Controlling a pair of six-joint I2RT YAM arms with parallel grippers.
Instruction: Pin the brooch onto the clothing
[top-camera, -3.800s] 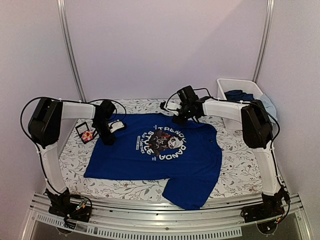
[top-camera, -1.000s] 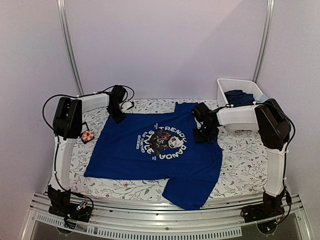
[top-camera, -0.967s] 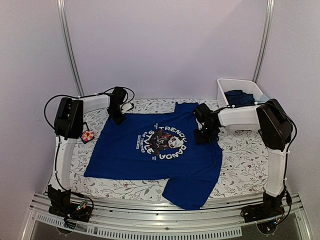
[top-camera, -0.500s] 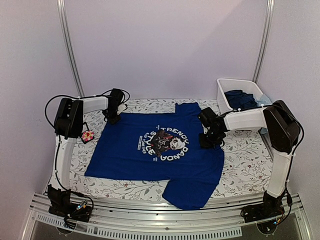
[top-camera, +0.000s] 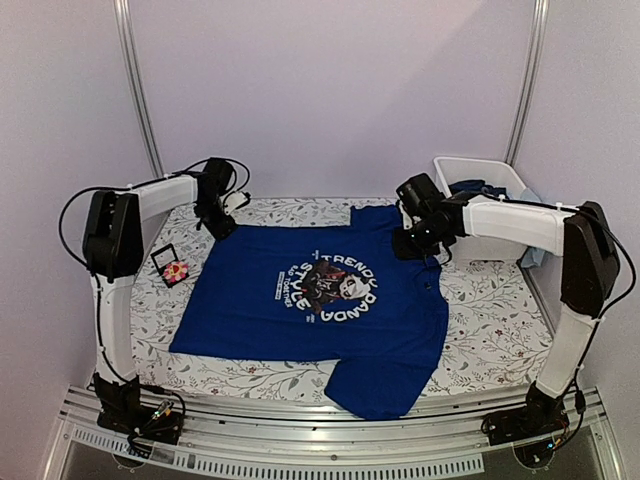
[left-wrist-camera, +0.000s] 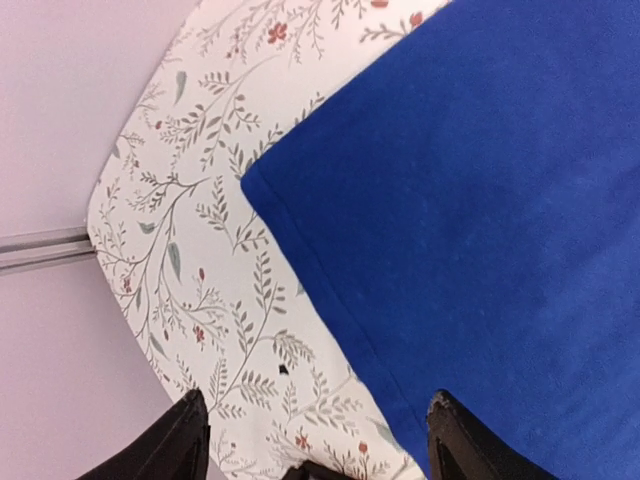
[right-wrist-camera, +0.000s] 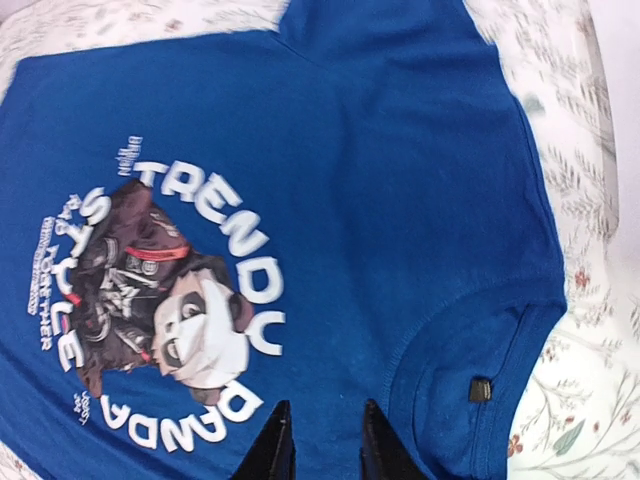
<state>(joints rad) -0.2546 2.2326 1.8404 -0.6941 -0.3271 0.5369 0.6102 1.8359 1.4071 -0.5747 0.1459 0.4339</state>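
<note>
Overhead, the blue T-shirt (top-camera: 320, 305) lies spread flat on the floral tablecloth (top-camera: 480, 320), print up, likely so the cloth gives a smooth face for pinning. The brooch (top-camera: 177, 270) sits in a small dark tray (top-camera: 163, 257) just left of the shirt, well apart from both arms and not yet picked up. The left gripper (top-camera: 222, 226) hangs over the shirt's far-left corner, the right gripper (top-camera: 413, 246) by the collar side; a white bin (top-camera: 478, 168) of clothes stands behind. At the left wrist: fingers (left-wrist-camera: 186, 440) spread wide, nothing between, straddling the shirt's hem where it meets the tablecloth. At the right wrist: fingers (right-wrist-camera: 272, 452) narrowly parted, holding nothing, above the panda print (right-wrist-camera: 160, 300), collar (right-wrist-camera: 470, 340) to the side. Judged a smoothing step; fetching the brooch looks next.
</note>
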